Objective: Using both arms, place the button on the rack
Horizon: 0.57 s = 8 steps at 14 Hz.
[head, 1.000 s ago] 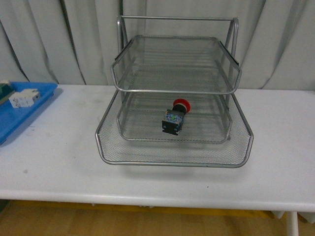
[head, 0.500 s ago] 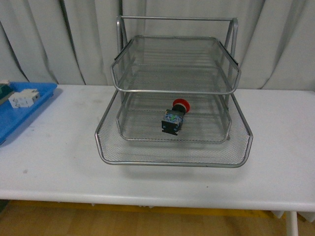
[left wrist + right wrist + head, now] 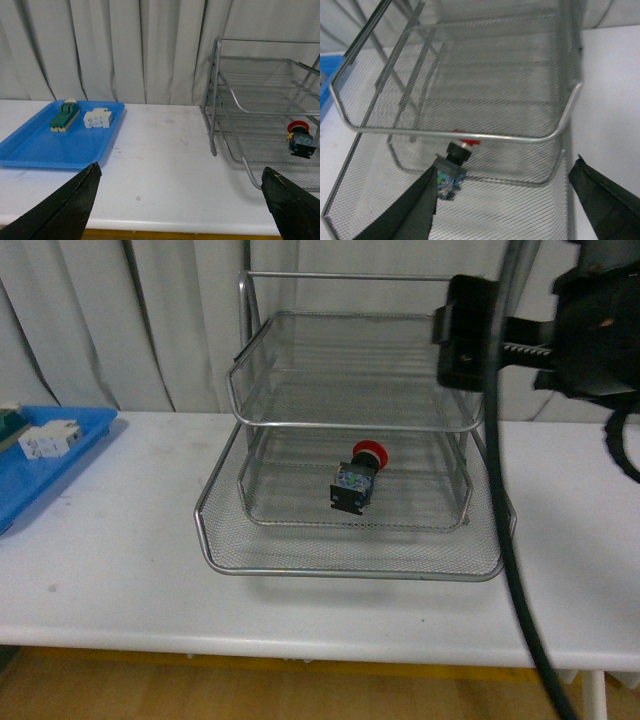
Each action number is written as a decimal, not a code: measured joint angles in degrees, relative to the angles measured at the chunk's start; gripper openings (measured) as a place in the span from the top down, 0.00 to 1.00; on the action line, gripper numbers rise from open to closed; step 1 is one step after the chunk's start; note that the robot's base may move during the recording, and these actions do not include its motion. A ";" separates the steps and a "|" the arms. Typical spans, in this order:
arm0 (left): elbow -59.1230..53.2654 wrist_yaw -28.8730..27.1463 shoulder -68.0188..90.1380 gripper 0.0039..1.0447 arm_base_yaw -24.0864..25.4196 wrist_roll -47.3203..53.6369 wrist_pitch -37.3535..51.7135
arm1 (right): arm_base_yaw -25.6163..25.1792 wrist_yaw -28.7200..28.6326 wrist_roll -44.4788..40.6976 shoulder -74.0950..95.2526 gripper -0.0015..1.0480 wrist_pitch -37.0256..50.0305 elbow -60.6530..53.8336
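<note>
No readable text, label, brand, number or sign is found in any view. A small pale patch is seen on the body of the button (image 3: 352, 485), too small and blurred for any characters to be made out.

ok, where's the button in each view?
Front: button lying on the lower tier of the rack, near centre.
Left wrist: at the far right edge, inside the rack.
Right wrist: lower left, under the top tier's front rim.
Shared landmark: its red cap, seen in all three.
</note>
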 joint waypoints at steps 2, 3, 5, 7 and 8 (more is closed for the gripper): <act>0.00 0.00 0.00 0.06 0.00 0.00 -0.02 | 3.54 -1.36 1.20 2.80 0.40 -4.44 1.18; 0.00 0.00 0.00 0.06 0.00 0.00 0.00 | 4.81 -2.01 1.36 3.15 0.51 -5.14 0.52; 0.00 0.00 0.00 0.06 0.00 0.00 0.00 | 6.71 -2.78 1.62 3.08 0.75 -4.85 -2.23; 0.00 0.00 0.00 0.06 0.00 0.00 -0.02 | 7.87 -3.58 2.45 3.06 0.96 -4.63 -5.70; 0.00 0.00 0.00 0.06 0.02 0.00 0.00 | 8.55 -3.63 3.15 3.10 0.98 -4.35 -7.41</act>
